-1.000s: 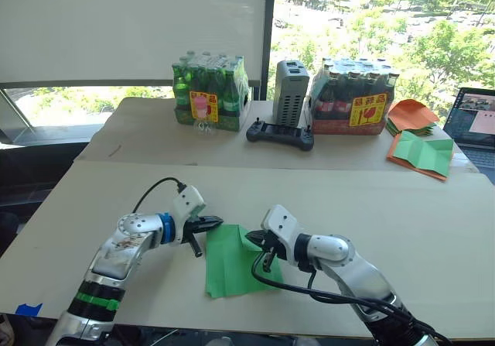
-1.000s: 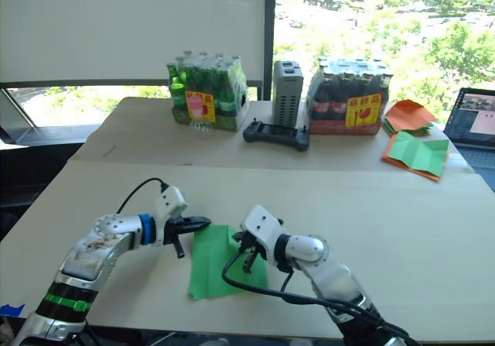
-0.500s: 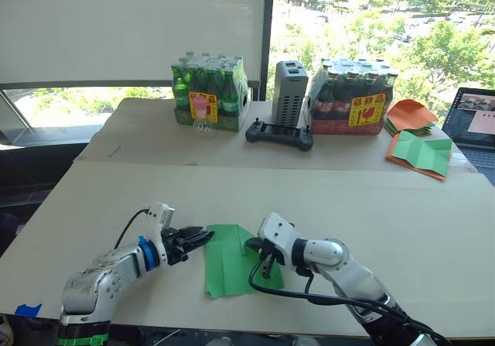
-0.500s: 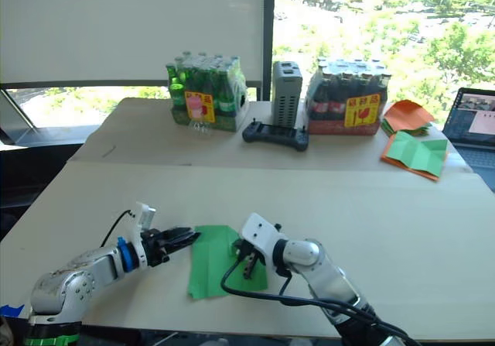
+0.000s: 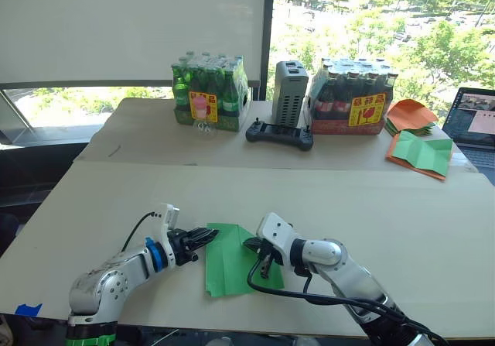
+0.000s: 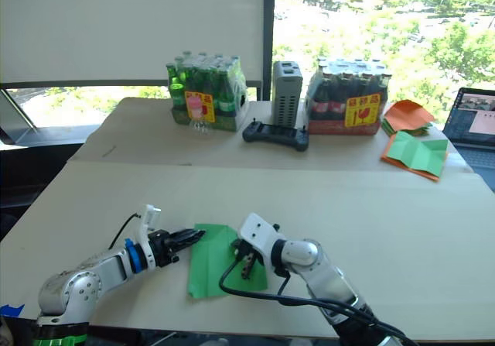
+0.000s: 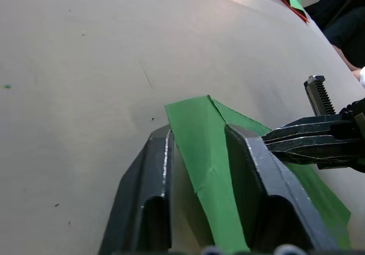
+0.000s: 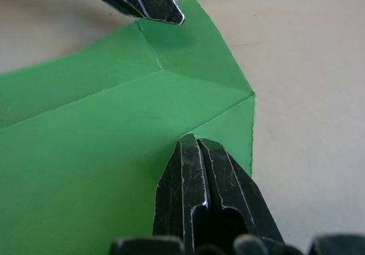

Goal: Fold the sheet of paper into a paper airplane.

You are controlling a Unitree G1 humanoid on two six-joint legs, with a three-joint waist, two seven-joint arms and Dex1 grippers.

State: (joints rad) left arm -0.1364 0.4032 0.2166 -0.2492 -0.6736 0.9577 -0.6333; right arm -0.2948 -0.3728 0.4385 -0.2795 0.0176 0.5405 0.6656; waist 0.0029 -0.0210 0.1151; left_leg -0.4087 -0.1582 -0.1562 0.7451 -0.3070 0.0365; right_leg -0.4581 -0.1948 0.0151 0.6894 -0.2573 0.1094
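The sheet of paper [image 5: 229, 265], bright green with creases, lies on the near table close to its front edge. My left gripper [image 5: 209, 234] reaches in from the left at the sheet's far left corner. In the left wrist view its fingers stand open, and that corner of the paper [image 7: 198, 128] rises between them. My right gripper [image 5: 260, 255] is shut, its tips resting on the sheet [image 8: 85, 141] near the right edge. The two grippers are less than a gripper's length apart.
On the far table stand a pack of green bottles [image 5: 209, 92], a grey box [image 5: 290, 92], a black controller [image 5: 280, 134] and a pack of dark bottles [image 5: 352, 98]. Orange sheets and an orange-bordered green sheet [image 5: 421, 154] lie at the right, by a laptop [image 5: 473, 120].
My left arm has turned its gripper at the sheet's far left corner. The right gripper has sunk slightly onto the paper.
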